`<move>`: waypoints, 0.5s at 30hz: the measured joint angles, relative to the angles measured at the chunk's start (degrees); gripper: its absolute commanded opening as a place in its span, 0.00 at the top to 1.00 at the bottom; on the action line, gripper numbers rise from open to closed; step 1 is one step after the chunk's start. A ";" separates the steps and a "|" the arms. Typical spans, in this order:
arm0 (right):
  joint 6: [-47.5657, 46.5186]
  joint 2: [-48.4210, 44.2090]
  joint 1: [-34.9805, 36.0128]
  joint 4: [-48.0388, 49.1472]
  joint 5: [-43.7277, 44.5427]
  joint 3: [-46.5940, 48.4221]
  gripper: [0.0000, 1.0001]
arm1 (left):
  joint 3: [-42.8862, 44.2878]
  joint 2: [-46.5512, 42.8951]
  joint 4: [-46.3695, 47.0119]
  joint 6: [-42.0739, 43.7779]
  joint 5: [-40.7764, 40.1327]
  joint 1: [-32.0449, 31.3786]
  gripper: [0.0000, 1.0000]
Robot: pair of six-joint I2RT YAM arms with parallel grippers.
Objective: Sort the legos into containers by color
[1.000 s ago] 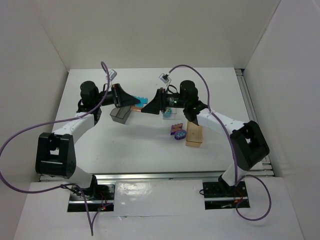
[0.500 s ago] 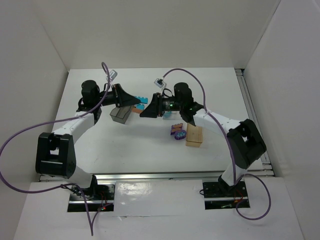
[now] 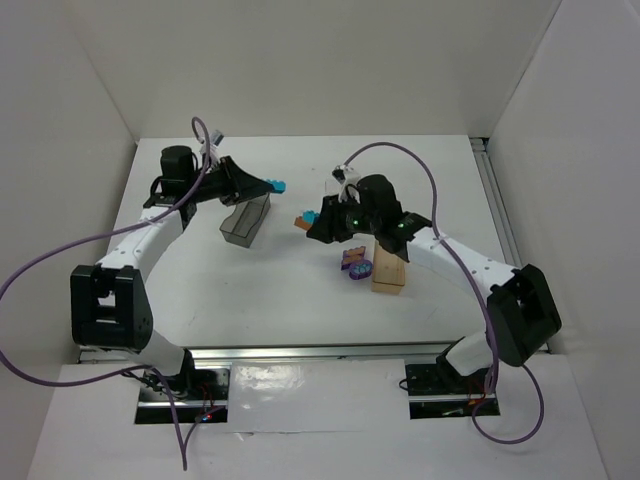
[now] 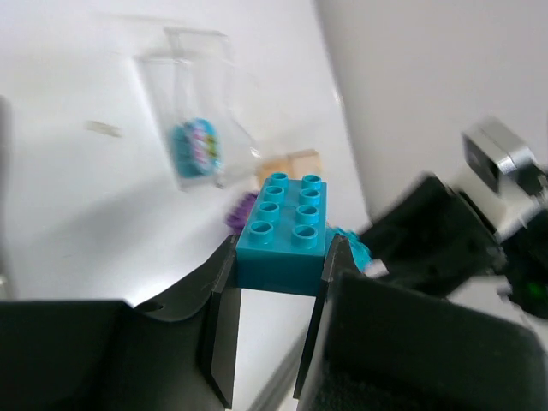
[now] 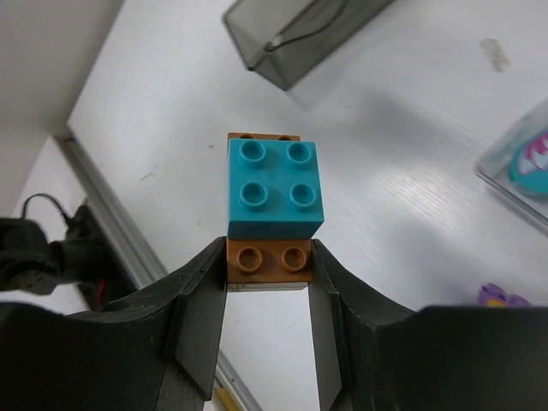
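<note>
Both grippers have drawn apart since 0.5 s ago. Left gripper [image 3: 270,185] is clamped on a teal 8-stud brick [image 4: 281,233] near the far corner of the dark grey bin [image 3: 243,224]. Right gripper [image 3: 304,223] pinches an orange brick [image 5: 265,257] with a teal 4-stud brick [image 5: 274,188] stacked on it, above the table [image 3: 290,290], left of the orange-amber bin [image 3: 389,270].

nothing readable in any of the views, no words, numbers or logos I can make out (stud tops on the long teal brick [image 4: 282,224] between the left gripper [image 4: 281,257] fingers, and on the square teal brick [image 5: 274,190] stacked on the orange brick [image 5: 265,257] pinched in the right gripper [image 5: 267,261], are too soft to tell)
</note>
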 measured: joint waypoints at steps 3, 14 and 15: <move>-0.39 -0.55 0.09 -2.14 4.76 -0.55 0.86 | 3.52 0.15 -8.22 4.70 -10.64 -0.42 1.00; -0.55 -6.82 -0.83 -12.02 23.10 -1.31 0.86 | 5.51 1.73 -18.27 10.54 -26.95 -4.68 1.00; -0.42 -7.69 -1.22 -13.09 25.40 -1.27 0.86 | 6.64 2.99 -18.36 10.49 -27.15 -5.66 1.00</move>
